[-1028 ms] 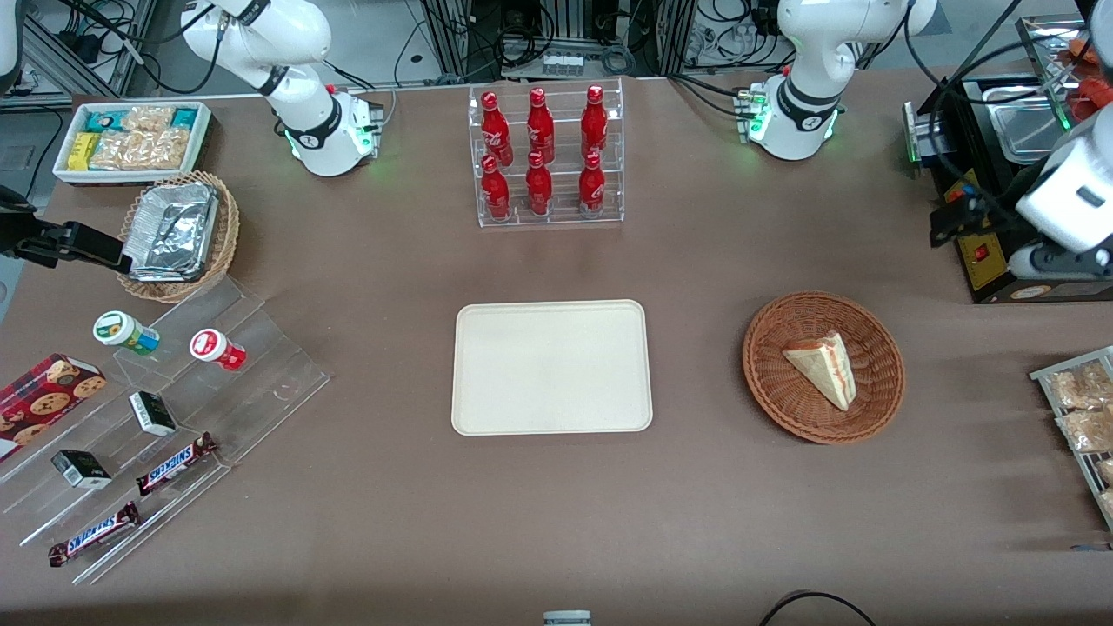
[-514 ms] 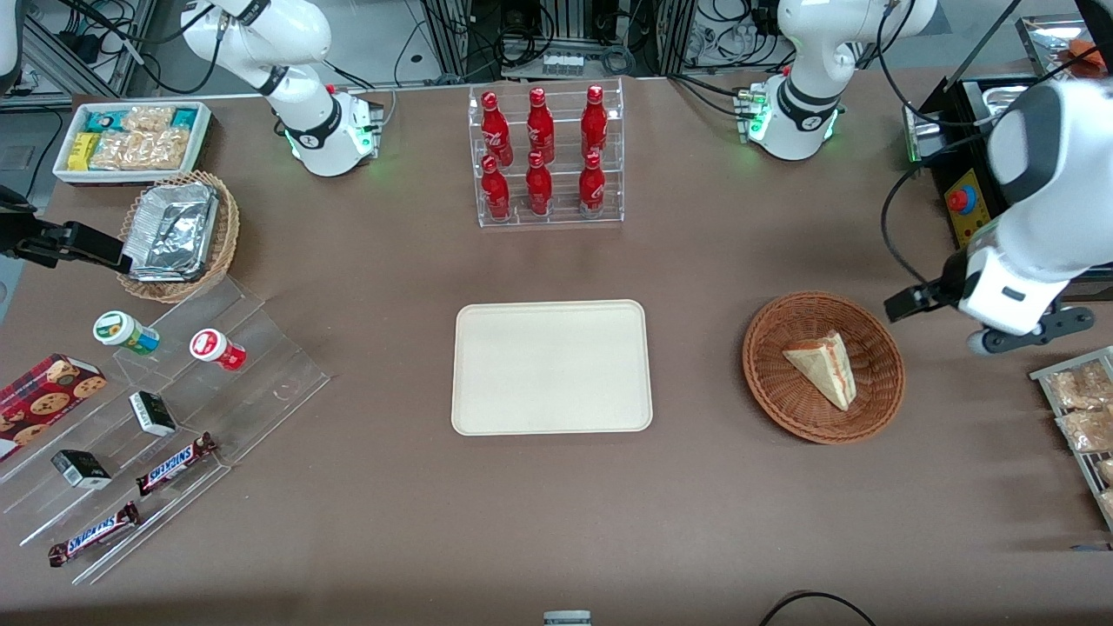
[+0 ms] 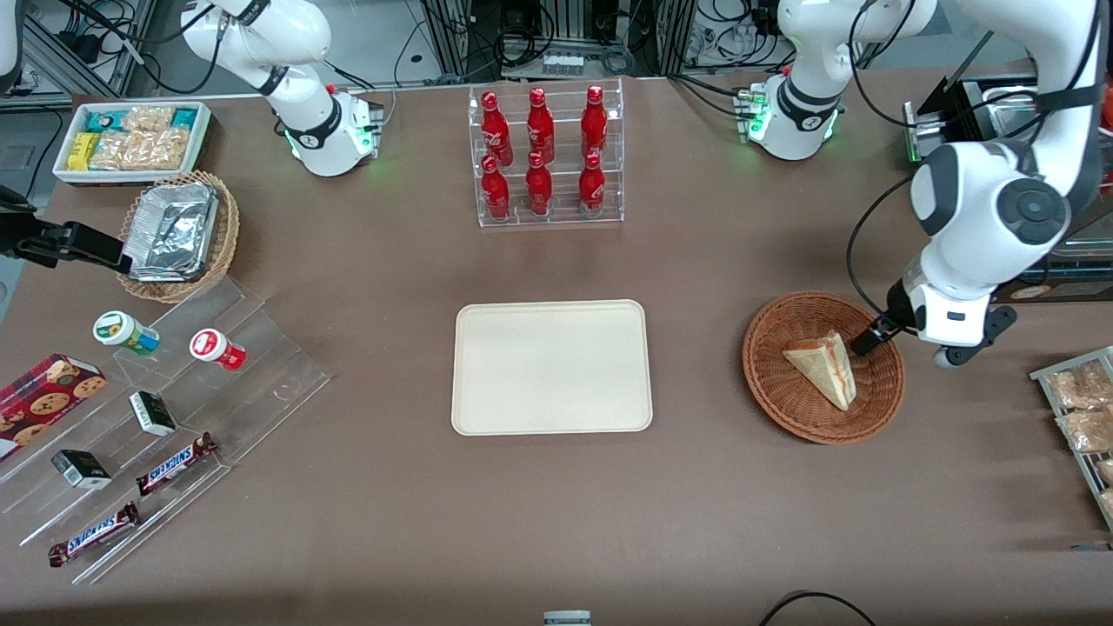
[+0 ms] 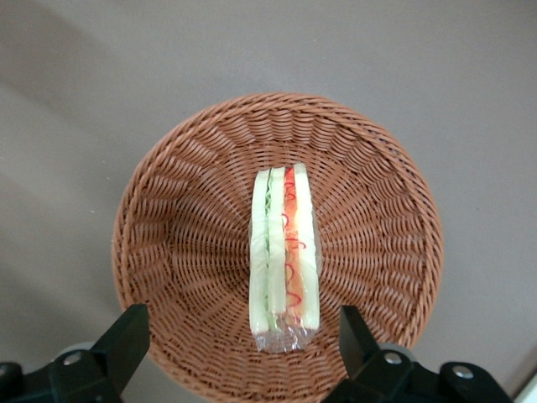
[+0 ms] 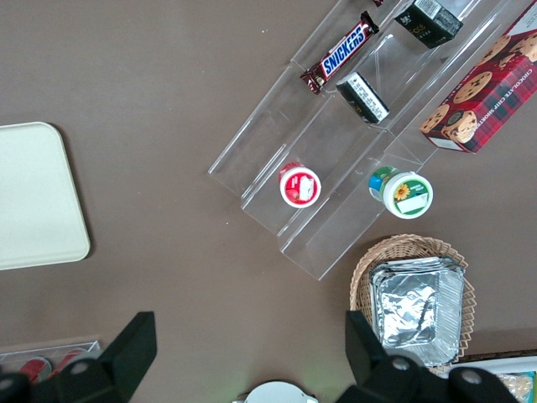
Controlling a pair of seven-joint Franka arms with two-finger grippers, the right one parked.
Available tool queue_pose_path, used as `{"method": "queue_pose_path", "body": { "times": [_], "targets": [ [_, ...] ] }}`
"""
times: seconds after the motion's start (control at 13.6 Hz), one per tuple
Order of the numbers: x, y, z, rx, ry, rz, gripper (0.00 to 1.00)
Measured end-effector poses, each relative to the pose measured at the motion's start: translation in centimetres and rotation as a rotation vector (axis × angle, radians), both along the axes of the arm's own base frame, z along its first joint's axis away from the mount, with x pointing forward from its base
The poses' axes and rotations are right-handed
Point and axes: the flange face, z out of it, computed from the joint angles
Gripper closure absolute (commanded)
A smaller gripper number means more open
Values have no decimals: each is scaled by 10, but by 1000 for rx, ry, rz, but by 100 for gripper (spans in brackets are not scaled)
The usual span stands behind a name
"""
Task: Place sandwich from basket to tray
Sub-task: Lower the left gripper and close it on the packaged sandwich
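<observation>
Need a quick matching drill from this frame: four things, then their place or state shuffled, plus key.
Things:
1. sandwich
2. tray
3. pincer
4. basket

Place or state:
A. bare, mid-table, toward the parked arm's end from the basket
B. open, above the basket, fingers well above the sandwich
C. lying in the basket, filling edge up
D. on the table toward the working arm's end, holding the sandwich

Pairs: 1-C, 2-A, 3-B, 4-D
</observation>
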Motion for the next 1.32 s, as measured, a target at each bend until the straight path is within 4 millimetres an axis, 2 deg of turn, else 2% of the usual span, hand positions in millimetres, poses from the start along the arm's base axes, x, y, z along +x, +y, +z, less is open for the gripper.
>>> {"method": "queue_pose_path", "body": {
  "times": [0.37, 0.95, 1.32],
  "targets": [
    [0, -6, -26, -6, 15, 75, 0],
    [1, -17, -61, -8, 36, 62, 0],
    [-9, -21, -84, -11, 28, 54, 2]
  ]
}}
